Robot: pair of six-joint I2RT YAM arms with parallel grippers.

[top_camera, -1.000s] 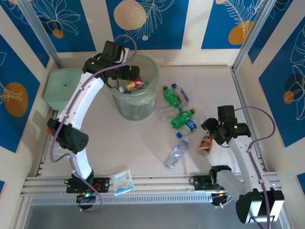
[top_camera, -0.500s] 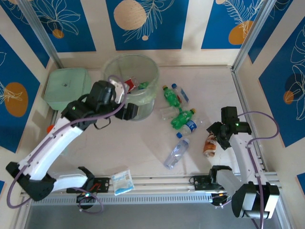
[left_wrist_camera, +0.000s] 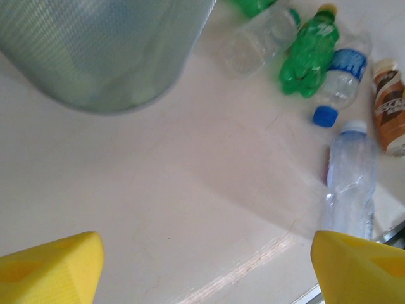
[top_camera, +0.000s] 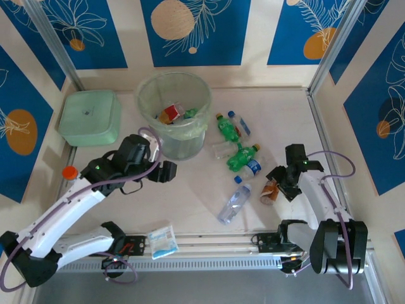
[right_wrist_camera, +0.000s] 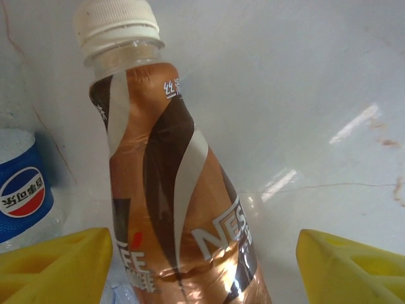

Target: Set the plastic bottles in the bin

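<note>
The right gripper (right_wrist_camera: 205, 266) hangs over the brown coffee bottle (right_wrist_camera: 171, 190), which lies on the table (top_camera: 190, 212) near the right-hand frame rail (top_camera: 324, 142). Its yellow fingers (right_wrist_camera: 57, 263) stand wide on either side of the bottle's lower body without pinching it, so the jaws are released and set astride, apparently lined up to close across the narrow width. The left gripper (left_wrist_camera: 209, 266) is spread as well, with nothing between its fingers. It sits well above bare table just in front of the bin (top_camera: 174, 149), looking toward the loose bottles, a fair spot from which to reach for one. The bin stands at the back with a few bottles (top_camera: 172, 113) already inside. The rest lie between it and the right gripper: two green bottles (top_camera: 240, 158), a blue-labelled bottle (top_camera: 253, 168) and a clear bottle (top_camera: 234, 202) nearest the front rail (top_camera: 209, 244). Open table separates the left gripper from that clear bottle. The right side looks tighter, since the blue-labelled bottle lies just beside the brown one. The lidded box (top_camera: 88, 117) and the sachet (top_camera: 162, 242) sit apart from either path.
</note>
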